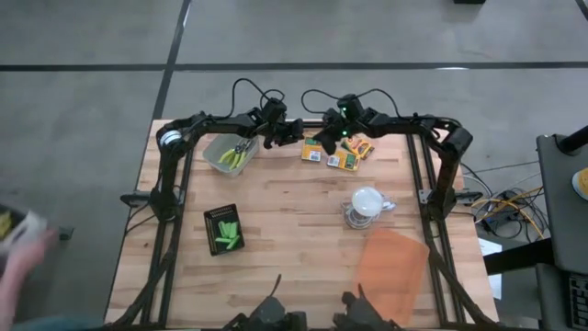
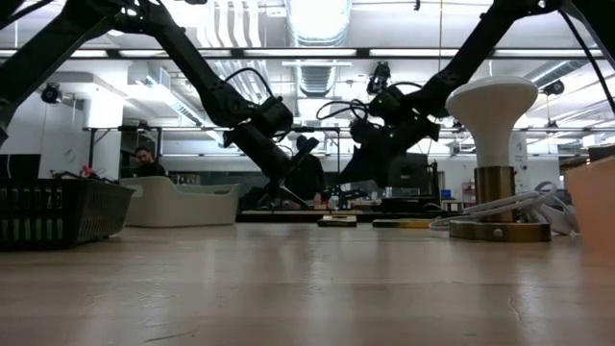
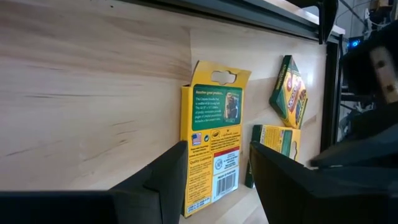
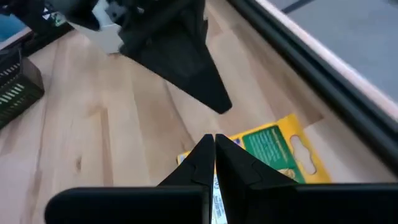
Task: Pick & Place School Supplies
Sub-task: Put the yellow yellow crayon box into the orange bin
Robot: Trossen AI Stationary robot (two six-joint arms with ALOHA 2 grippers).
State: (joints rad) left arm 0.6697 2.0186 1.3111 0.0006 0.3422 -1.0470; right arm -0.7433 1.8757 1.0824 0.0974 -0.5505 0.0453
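Three flat boxes [image 1: 336,152] lay at the worktop's [image 1: 294,211] far edge; light, stiff card, best pinched across thin edges. Left hand [image 3: 214,171] hovered open over one; right hand [image 4: 214,155] was closed, empty.

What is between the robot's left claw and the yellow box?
Nothing visible. The left gripper is open with the yellow box lying right ahead of its fingers. The right gripper, shut, hovers over the same box.
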